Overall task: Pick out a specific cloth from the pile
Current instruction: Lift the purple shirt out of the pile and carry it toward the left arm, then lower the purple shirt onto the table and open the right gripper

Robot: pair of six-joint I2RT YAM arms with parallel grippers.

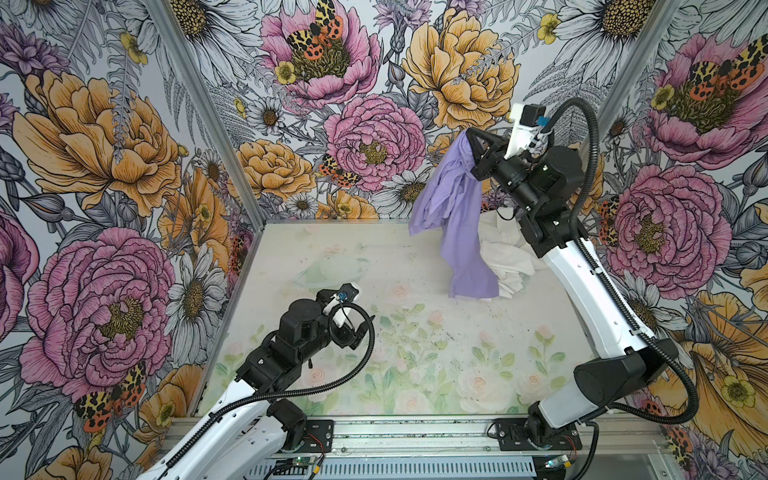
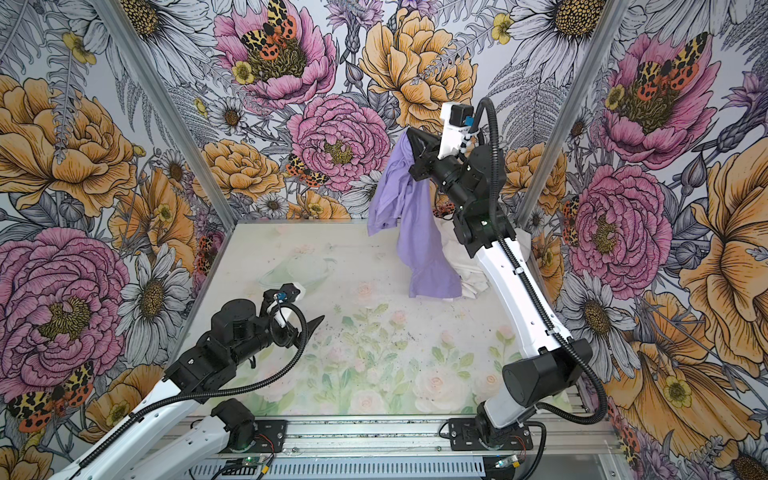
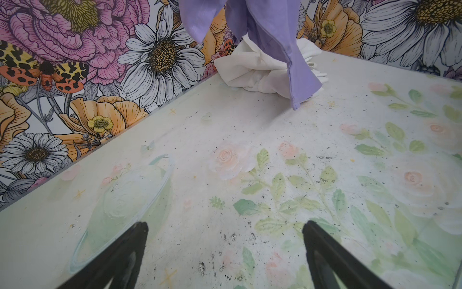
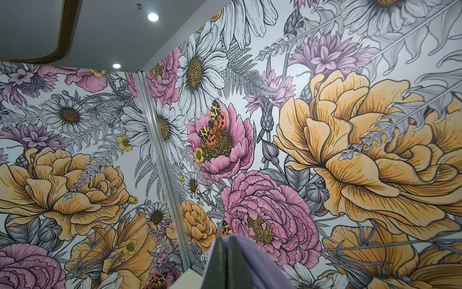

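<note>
My right gripper (image 1: 469,134) is raised high near the back wall and shut on the top of the lavender cloth (image 1: 453,208). The cloth (image 2: 409,208) hangs down in long folds, and its lower end reaches the table in front of the pile (image 1: 509,257). In the right wrist view the shut gripper (image 4: 228,240) has purple cloth (image 4: 252,262) draped over one side. The white pile (image 2: 473,278) lies at the back right, partly behind the cloth and the right arm. My left gripper (image 3: 225,225) stands open and empty low over the table's left middle, facing the pile (image 3: 250,70) and the cloth (image 3: 275,37).
The table (image 1: 374,353) has a pale floral print with dark specks. Flowered walls with metal corner posts (image 1: 208,108) close in the back and both sides. A metal rail (image 1: 415,432) with both arm bases runs along the front edge.
</note>
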